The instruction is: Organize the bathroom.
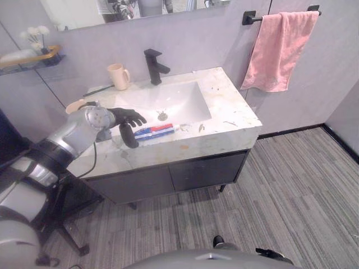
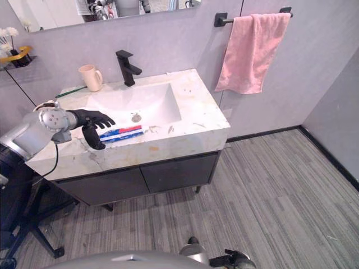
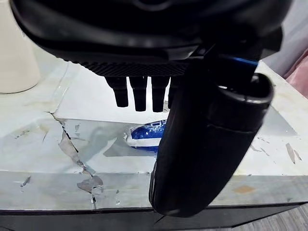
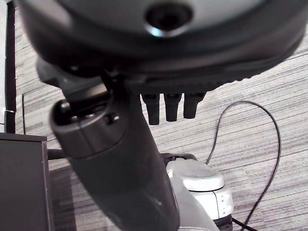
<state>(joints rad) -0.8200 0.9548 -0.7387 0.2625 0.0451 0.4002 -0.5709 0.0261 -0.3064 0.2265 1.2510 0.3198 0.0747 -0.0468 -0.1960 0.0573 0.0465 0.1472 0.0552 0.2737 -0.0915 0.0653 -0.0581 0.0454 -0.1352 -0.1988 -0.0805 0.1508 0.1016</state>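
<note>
One toothpaste tube (image 1: 155, 131) lies flat on the marble counter (image 1: 185, 147), on the front strip just ahead of the sink basin (image 1: 162, 101). Its long axis runs roughly along the counter's front edge; the blue end points toward the left hand (image 1: 126, 119) and the red-and-white end points away from it, toward the counter's right part.

The left hand hangs just over the blue end of the tube. Its fingers (image 3: 139, 92) are stretched out and spread toward the basin, and the thumb (image 3: 202, 149) points down in front of the tube; the hand is wide and holds nothing. Whether the thumb tip touches the tube I cannot tell.

Beyond the hand, at the back of the counter, stands one cream mug (image 1: 118, 76), with one black tap (image 1: 153, 66) a little further along behind the basin. A thin green stick-like thing (image 2: 70, 88), perhaps a toothbrush, lies beside the mug. Well away from the hand, on the wall past the counter's far side, one pink towel (image 1: 279, 49) hangs over one black rail (image 1: 252, 18).

The right hand (image 4: 120, 159) hangs above the striped floor (image 4: 250, 120), fingers relaxed and straight, holding nothing
</note>
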